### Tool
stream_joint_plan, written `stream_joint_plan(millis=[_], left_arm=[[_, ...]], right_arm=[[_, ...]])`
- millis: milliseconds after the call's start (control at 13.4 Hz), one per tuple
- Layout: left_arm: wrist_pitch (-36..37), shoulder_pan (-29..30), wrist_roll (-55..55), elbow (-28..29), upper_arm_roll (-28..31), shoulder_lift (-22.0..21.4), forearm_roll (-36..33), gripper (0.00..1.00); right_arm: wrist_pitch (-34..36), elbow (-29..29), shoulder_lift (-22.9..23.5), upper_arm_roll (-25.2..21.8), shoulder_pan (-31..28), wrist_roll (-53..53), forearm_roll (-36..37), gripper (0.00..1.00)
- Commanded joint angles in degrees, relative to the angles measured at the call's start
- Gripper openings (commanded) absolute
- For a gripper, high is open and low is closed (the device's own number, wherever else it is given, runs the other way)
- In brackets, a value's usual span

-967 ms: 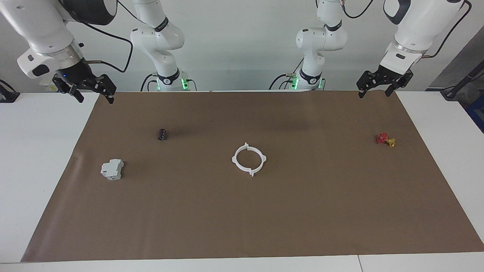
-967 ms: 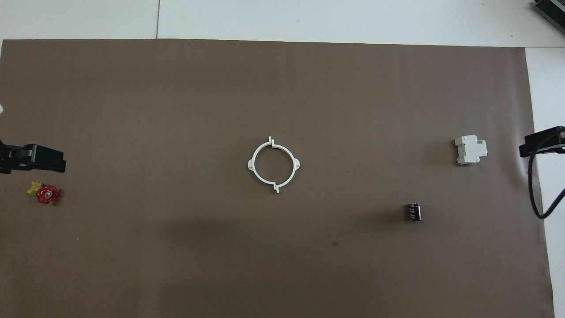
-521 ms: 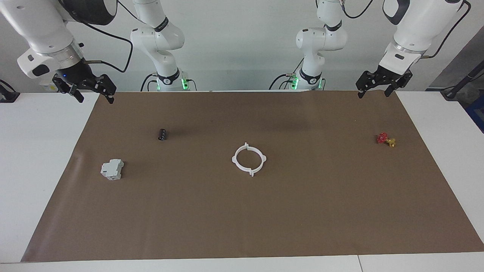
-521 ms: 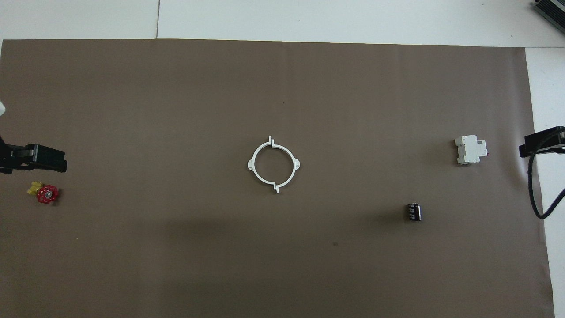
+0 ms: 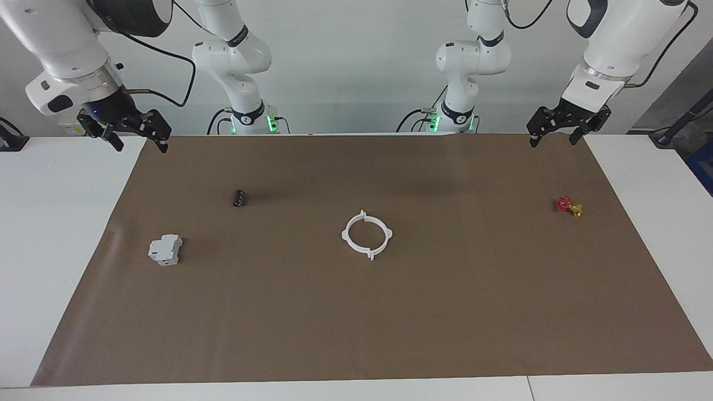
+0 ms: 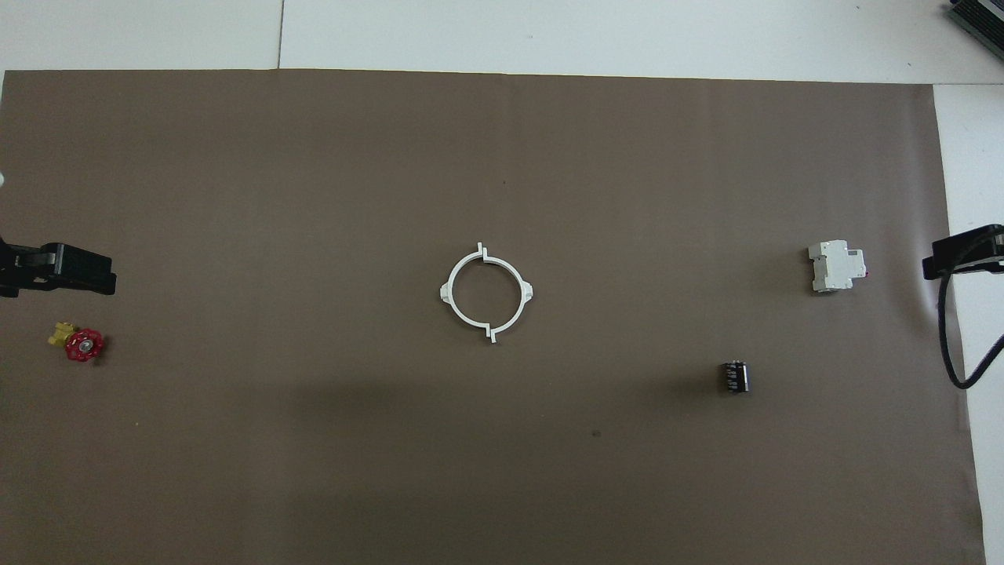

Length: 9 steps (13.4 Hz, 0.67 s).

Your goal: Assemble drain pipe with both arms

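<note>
The drain pipe (image 5: 366, 234) lies ring-shaped mid-frame, seemingly assembled. My left end effector (image 5: 568, 123) and right end effector (image 5: 129, 131) hang apart, empty, in the upper corners; next, I'd just verify the seams.

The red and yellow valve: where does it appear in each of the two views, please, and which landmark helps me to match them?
Facing view: the valve lies on the brown mat at the picture's right, toward the left arm's end of the table.
Overhead view: the valve lies at the picture's left edge, on the same mat.
Shared landmark: the white ring in the mat's middle.
</note>
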State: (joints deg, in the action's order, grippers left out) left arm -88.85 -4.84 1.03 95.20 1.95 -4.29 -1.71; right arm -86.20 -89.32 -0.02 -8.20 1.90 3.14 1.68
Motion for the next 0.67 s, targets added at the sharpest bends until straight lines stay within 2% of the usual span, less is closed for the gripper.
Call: stream_joint_plan(millis=[0, 595], left_arm=[[1.4, 0.3, 1.0, -2.0, -0.2, 1.4, 0.9, 1.00], [1.2, 0.3, 1.3, -1.7, -0.2, 1.5, 1.0, 1.00]], right_arm=[[-0.2, -0.6, -0.4, 0.2, -0.2, -0.7, -0.5, 1.00], [-0.2, -0.6, -0.4, 0.2, -0.2, -0.7, -0.5, 1.00]])
